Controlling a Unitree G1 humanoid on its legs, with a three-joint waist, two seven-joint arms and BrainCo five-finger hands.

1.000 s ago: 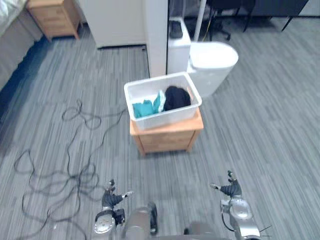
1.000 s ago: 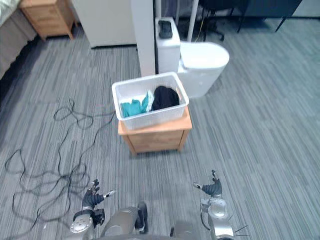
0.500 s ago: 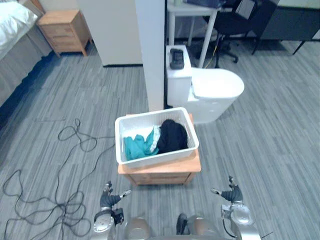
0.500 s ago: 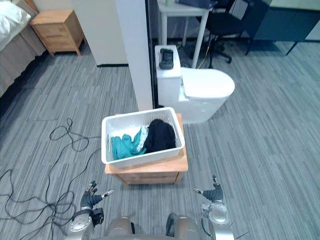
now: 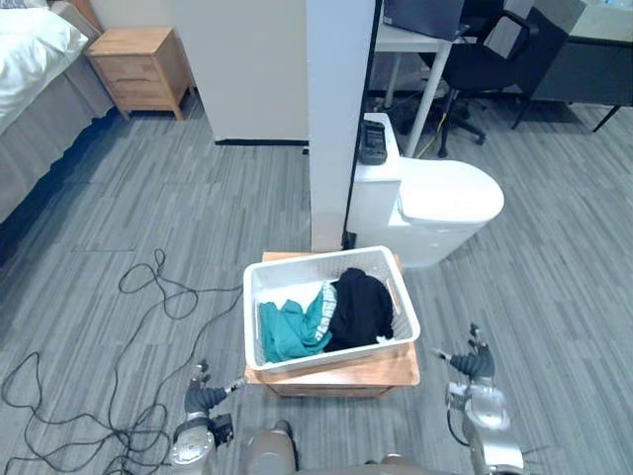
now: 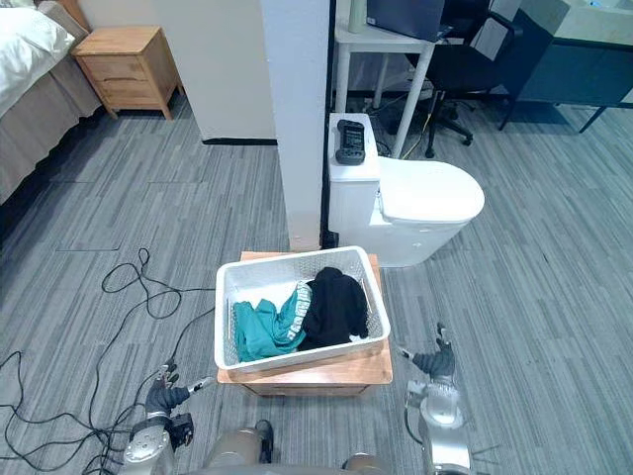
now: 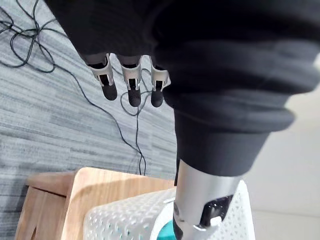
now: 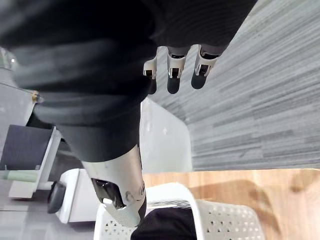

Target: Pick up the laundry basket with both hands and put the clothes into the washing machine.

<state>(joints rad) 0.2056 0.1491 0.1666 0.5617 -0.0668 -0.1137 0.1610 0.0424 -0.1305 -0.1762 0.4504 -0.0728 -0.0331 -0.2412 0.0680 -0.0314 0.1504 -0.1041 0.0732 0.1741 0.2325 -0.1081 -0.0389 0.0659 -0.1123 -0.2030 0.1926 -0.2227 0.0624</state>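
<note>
Shift: whole view is sliding as the camera is closing in; laundry basket (image 5: 297, 280) is now sitting low at centre, level with the two hands instead of well above them.
Pillar: one, white, is standing (image 5: 339, 119) at upper centre, just behind the basket.
Toilet: one, white (image 5: 445, 193), is sitting at centre right beside the pillar.
Tabletop: one small wooden cabinet (image 5: 376, 374) is carrying the basket, likely raising it so both hands can reach its sides.
Basket: one, white and perforated, is resting slightly skewed, not yet lifted.
Clothes: two countable, a teal garment (image 5: 289, 332) left and a black garment (image 5: 361, 307) right, both lying inside the basket.
Hands: two; left hand (image 5: 201, 398) at lower left and right hand (image 5: 473, 364) at lower right are flanking the basket without touching it, fingers straight, holding nothing, probably lining up a two-sided grasp.
</note>
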